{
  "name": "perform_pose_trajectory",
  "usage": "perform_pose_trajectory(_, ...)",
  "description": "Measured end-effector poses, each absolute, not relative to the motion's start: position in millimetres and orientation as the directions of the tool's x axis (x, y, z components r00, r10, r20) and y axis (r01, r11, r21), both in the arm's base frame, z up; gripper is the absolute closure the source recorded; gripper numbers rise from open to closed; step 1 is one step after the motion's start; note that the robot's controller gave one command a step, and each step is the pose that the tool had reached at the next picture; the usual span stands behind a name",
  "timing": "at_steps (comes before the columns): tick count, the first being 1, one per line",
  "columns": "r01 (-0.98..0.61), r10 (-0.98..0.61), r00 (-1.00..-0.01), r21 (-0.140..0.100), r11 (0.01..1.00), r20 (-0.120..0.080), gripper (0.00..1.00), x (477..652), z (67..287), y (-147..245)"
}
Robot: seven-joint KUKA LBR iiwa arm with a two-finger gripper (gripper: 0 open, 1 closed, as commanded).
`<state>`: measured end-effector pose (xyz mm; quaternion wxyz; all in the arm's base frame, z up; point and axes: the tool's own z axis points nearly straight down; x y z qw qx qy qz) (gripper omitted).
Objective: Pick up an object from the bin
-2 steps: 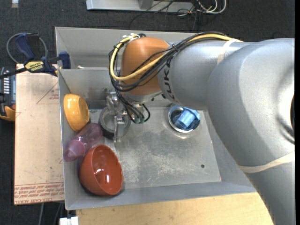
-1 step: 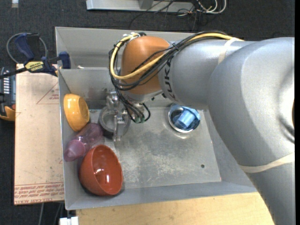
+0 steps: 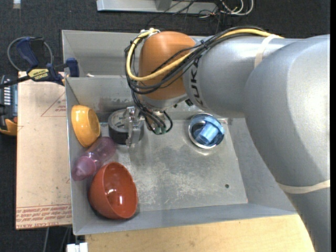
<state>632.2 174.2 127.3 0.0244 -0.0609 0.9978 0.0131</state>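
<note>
Camera view, looking down into the grey metal bin (image 3: 184, 180). The arm (image 3: 262, 83) is seen entering from the right, w/ an orange wrist cover (image 3: 163, 62) and yellow/black cables (image 3: 137, 80) looped round it. The gripper (image 3: 132, 127) is lowered over the upper-left part of the bin floor, at the right edge of a dark round item (image 3: 116, 126). This item is squat and cup-like, w/ a grey top face. Contact btwn. the two cannot be confirmed. Jaw state cannot be told, the tip being masked by wrist hardware and cable loops. The dark round item is placed just beside a yellow-orange cup (image 3: 85, 125) tipped on its side by the left wall, and just above a translucent purple tumbler (image 3: 93, 156), also tipped over. A red bowl (image 3: 113, 192), mouth up, is set near the lower-left corner, touching the tumbler. Well apart, to the right of the gripper, a shiny round metal dish (image 3: 192, 138) is shown holding a blue piece (image 3: 208, 132).
</note>
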Motion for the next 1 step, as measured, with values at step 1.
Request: perform_pose_trajectory(1,-0.122,-0.12,-0.99,0.023,0.992,-0.069,1.0,636.6,165.9,174.3)
